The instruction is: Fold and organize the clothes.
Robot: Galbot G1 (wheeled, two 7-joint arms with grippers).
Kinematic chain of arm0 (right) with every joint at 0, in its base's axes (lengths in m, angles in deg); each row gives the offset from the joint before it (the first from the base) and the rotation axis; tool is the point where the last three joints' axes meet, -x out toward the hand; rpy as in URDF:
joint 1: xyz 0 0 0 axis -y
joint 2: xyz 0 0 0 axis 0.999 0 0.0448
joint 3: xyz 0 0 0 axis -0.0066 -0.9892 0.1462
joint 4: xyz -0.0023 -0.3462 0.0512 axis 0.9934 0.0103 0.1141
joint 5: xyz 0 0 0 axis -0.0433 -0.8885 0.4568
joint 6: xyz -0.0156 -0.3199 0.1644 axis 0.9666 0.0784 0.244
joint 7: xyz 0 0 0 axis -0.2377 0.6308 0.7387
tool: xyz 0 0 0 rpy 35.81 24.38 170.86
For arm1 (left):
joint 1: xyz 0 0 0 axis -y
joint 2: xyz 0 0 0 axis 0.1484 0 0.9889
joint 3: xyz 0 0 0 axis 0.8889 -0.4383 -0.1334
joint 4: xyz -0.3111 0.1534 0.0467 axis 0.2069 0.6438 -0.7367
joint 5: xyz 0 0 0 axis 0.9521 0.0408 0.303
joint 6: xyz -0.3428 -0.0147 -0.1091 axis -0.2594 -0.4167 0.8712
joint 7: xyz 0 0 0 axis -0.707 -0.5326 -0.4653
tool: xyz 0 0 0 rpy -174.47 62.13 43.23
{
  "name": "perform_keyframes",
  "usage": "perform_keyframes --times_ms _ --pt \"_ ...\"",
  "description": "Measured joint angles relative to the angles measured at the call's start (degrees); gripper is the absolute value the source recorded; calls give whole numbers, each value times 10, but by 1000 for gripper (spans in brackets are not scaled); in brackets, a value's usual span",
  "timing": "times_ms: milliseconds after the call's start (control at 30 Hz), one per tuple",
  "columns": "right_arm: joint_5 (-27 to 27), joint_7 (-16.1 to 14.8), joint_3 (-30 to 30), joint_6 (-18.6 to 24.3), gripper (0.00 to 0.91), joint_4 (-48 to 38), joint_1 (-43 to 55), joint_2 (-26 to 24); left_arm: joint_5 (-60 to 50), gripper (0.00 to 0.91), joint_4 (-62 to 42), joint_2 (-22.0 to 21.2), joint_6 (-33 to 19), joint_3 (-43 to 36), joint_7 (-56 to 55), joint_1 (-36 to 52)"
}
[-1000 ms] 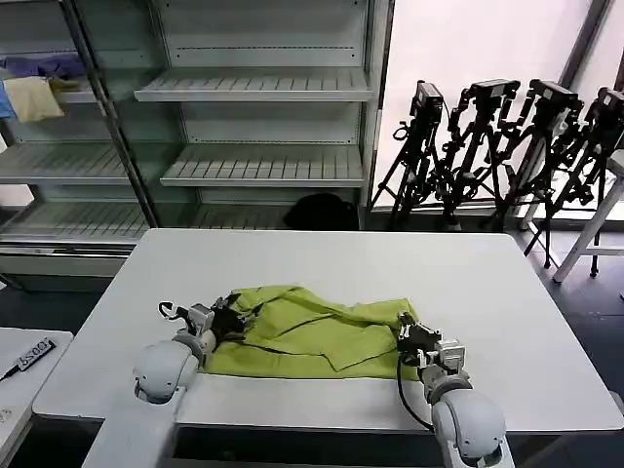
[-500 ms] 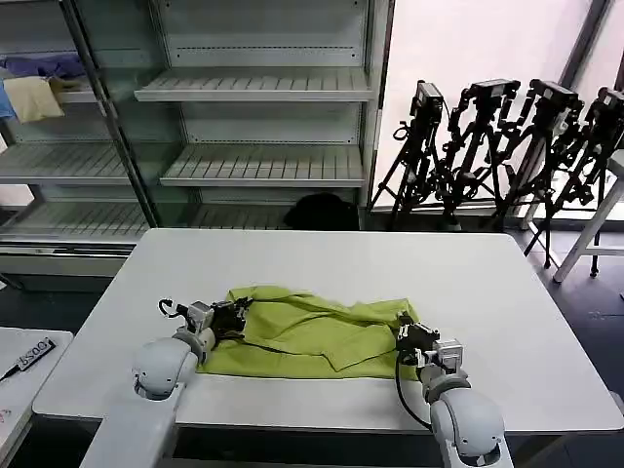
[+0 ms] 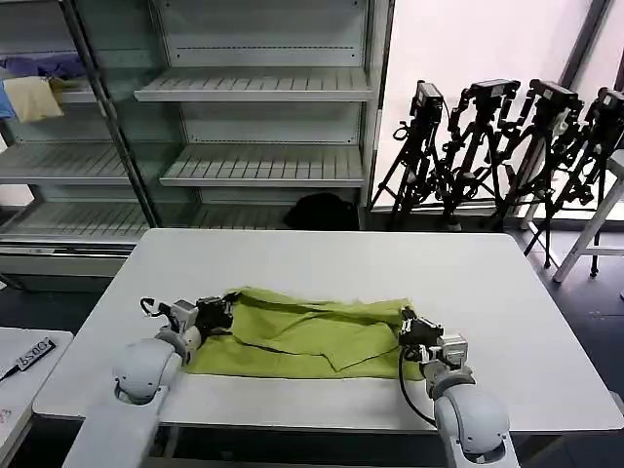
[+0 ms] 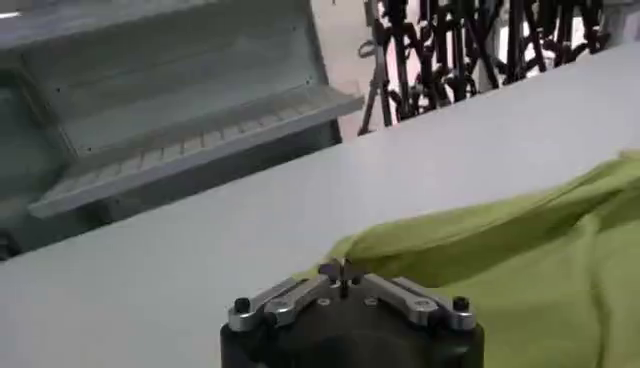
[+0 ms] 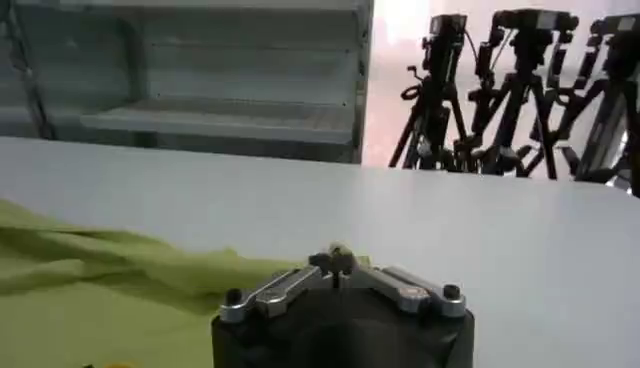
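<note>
The clothes are one lime yellow-green T-shirt (image 3: 302, 336), lying in a long folded band across the near half of the white table (image 3: 322, 258). My left gripper (image 3: 219, 312) is at the shirt's left end, shut on its edge. In the left wrist view the closed fingertips (image 4: 342, 272) pinch the corner of the green cloth (image 4: 520, 240). My right gripper (image 3: 405, 330) is at the shirt's right end, also shut on the fabric. In the right wrist view its closed tips (image 5: 338, 262) hold the cloth (image 5: 90, 290), which runs off to one side. No printed graphic shows.
Metal shelving (image 3: 263, 166) stands behind the table, with a pale yellow cloth (image 3: 32, 97) and a blue-purple cloth (image 3: 44, 66) on a shelf at upper left. Several black tripods (image 3: 497, 146) lean at the back right. A small side table (image 3: 19, 366) sits at left.
My left gripper has moved out to the left with the shirt's edge, drawing the cloth longer and flatter. The right gripper has shifted only slightly and keeps its hold.
</note>
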Motion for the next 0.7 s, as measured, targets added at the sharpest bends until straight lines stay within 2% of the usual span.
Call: perform_keyframes --times_ms 367,700 --pt "1 -2 -6 0 0 12 6 -2 -3 0 81 35 -1 35 13 -52" --pt "-8 -13 -4 0 0 24 -5 -7 -23 0 117 46 -4 48 27 -93"
